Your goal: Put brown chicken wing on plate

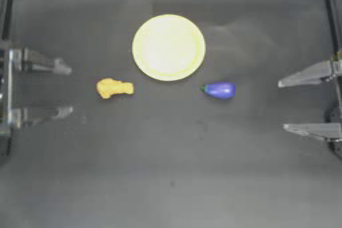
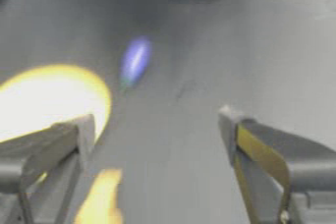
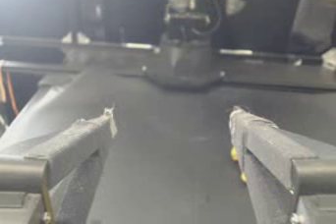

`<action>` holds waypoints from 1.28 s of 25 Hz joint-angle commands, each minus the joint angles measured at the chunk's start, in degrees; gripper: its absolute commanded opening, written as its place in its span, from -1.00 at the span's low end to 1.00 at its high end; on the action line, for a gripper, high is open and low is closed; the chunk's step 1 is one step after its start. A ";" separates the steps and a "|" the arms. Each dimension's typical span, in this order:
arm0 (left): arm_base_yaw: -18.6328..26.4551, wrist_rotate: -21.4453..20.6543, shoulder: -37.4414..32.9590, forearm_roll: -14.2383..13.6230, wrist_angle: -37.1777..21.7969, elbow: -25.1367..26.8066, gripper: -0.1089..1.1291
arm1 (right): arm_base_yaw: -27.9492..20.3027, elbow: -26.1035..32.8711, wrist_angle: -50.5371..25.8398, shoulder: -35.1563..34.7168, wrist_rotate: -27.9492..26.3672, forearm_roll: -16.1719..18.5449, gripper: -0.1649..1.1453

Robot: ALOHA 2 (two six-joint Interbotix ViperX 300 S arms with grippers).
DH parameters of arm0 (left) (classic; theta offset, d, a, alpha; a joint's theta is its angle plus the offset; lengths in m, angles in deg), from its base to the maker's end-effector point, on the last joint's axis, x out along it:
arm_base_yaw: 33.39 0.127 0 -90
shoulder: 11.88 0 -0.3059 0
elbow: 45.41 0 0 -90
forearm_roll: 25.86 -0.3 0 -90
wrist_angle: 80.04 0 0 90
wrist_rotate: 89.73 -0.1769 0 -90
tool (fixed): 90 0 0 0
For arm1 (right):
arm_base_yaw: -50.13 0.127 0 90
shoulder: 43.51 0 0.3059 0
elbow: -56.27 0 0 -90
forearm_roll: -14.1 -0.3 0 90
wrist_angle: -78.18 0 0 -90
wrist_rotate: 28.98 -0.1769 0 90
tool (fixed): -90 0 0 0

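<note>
Both my grippers wait with jaws spread wide, nothing held.
Wing [image 1: 114, 88] lies at the plate's [image 1: 167, 47] eight o'clock; my left gripper [image 1: 67, 89] could nudge it away, lumpy thing.

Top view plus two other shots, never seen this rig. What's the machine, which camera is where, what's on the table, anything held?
It is a fixed robot with two arms, one at each side of a dark table. The top view looks straight down. The other two pictures come from cameras on each arm's wrist, looking along its own jaws.

In the top view the left gripper sits at the left edge and the right gripper at the right edge. Both are open and hold nothing.

On the table lie a pale yellow plate, a small brown chicken wing on its lower left, and a blue-purple rounded toy on its lower right. The plate carries nothing.
</note>
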 commanded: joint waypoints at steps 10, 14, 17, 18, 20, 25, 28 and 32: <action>10.46 -10.28 17.58 1.49 -10.99 -8.35 0.85 | 0.00 0.97 -0.88 -0.18 -0.44 -1.05 0.77; 11.43 -13.80 22.68 3.43 -11.07 -9.05 0.85 | 0.00 0.88 -1.14 -0.18 -0.44 -1.05 0.77; 13.01 -16.52 26.63 5.71 -11.07 -9.84 0.85 | 0.00 0.88 -1.14 -0.18 -0.44 -1.05 0.77; 13.10 -17.67 27.86 6.59 -10.99 -10.20 0.85 | 0.00 0.79 -1.23 -0.18 -0.44 -1.05 0.77; 13.10 -19.86 30.50 8.96 -10.99 -10.99 0.85 | -0.09 0.70 -1.14 -0.26 -0.44 -1.05 0.77; 13.45 -26.37 37.71 14.68 -10.99 -13.01 0.84 | 0.00 0.53 -1.23 -0.26 -0.44 -1.05 0.77; 13.89 -29.36 41.84 17.05 -11.07 -14.33 0.84 | 0.00 0.53 -1.14 -0.26 -0.53 -1.05 0.77; 14.41 -30.50 45.18 17.58 -11.07 -15.21 0.84 | 0.00 0.53 -1.23 -0.26 -0.53 -1.05 0.77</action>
